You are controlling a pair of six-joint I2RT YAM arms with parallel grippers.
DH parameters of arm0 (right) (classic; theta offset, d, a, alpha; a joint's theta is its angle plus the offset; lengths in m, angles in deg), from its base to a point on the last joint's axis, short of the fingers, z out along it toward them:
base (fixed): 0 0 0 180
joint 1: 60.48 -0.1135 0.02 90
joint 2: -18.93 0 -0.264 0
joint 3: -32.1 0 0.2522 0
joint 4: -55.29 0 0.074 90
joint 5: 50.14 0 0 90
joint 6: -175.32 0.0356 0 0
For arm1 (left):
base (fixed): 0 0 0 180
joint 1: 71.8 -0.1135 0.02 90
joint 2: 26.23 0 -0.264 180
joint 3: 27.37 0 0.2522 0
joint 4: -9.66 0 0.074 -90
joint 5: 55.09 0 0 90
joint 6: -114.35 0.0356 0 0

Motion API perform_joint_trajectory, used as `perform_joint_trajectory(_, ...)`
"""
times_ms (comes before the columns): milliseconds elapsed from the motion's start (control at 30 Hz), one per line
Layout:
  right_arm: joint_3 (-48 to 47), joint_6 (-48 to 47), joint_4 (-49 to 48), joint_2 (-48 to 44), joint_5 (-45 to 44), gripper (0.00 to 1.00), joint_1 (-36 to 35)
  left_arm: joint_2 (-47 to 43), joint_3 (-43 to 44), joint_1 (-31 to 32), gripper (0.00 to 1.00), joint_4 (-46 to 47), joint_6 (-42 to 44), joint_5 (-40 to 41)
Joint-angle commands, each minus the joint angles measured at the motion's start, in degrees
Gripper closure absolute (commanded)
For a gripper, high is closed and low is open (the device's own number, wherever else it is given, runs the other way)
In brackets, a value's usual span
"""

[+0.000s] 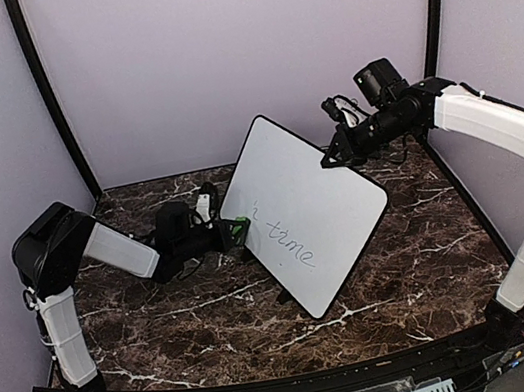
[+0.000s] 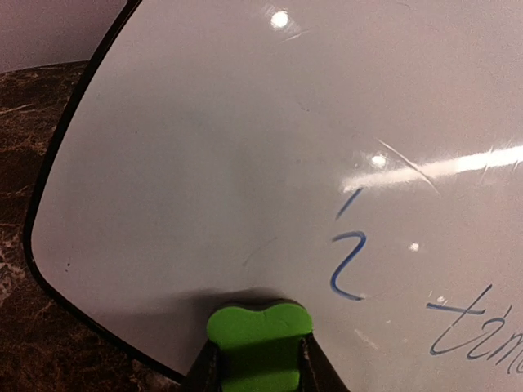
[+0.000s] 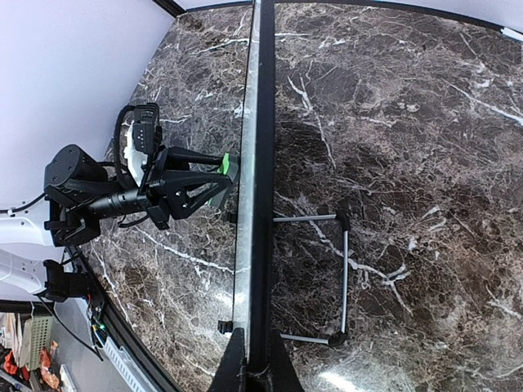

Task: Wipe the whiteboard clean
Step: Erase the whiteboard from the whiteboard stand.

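The whiteboard stood propped at the middle of the marble table, with a wire stand behind it. Its written face tilted toward the lower left of the top view, and its long edges ran from upper left to lower right. The left gripper was clenched on a green eraser, which pressed on the board near its left corner. The right gripper was clamped on the board's upper right edge. "time" was cut off at the left wrist frame's edge, and the mark before it was an "i".
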Motion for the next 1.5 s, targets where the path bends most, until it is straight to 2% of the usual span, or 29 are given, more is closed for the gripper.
perform_joint_trajectory(0, 0.5, -8.4, 1.9, 1.9, 4.8, 1.00, -2.9, -1.3, -0.7, 1.0, 1.00, -3.1, 1.5, 0.1)
perform_joint_trajectory(367, 0.8, -8.6, 1.9, 1.3, 4.5, 1.00, -3.1, -2.2, 9.9, 1.0, 1.00, -8.0, 2.5, -2.1)
perform_joint_trajectory(533, 0.6, -8.6, 1.9, 1.4, 4.6, 1.00, -3.1, -2.8, 7.1, 1.0, 1.00, -6.8, 1.7, -2.3)
perform_joint_trajectory(733, 0.7, -8.6, 1.8, 1.4, 4.6, 1.00, -3.2, -4.4, -2.2, 1.2, 1.00, -2.3, 1.5, -3.5)
perform_joint_trajectory(867, 0.6, -8.5, 1.9, 1.4, 4.6, 1.00, -3.3, -4.6, -4.3, 1.6, 1.00, -1.5, 2.2, -3.6)
perform_joint_trajectory(1033, 0.6, -8.5, 2.0, 1.4, 4.5, 1.00, -3.3, -4.5, -2.0, 2.3, 1.00, -1.9, 2.5, -4.1)
perform_joint_trajectory(1300, 0.6, -8.6, 2.0, 1.4, 4.3, 1.00, -3.5, -3.6, 6.5, 2.8, 1.00, -3.7, 2.5, -5.5)
perform_joint_trajectory(1467, 0.7, -8.6, 1.9, 1.3, 4.3, 1.00, -3.5, -3.3, 5.0, 2.9, 1.00, -3.0, 2.2, -4.8)
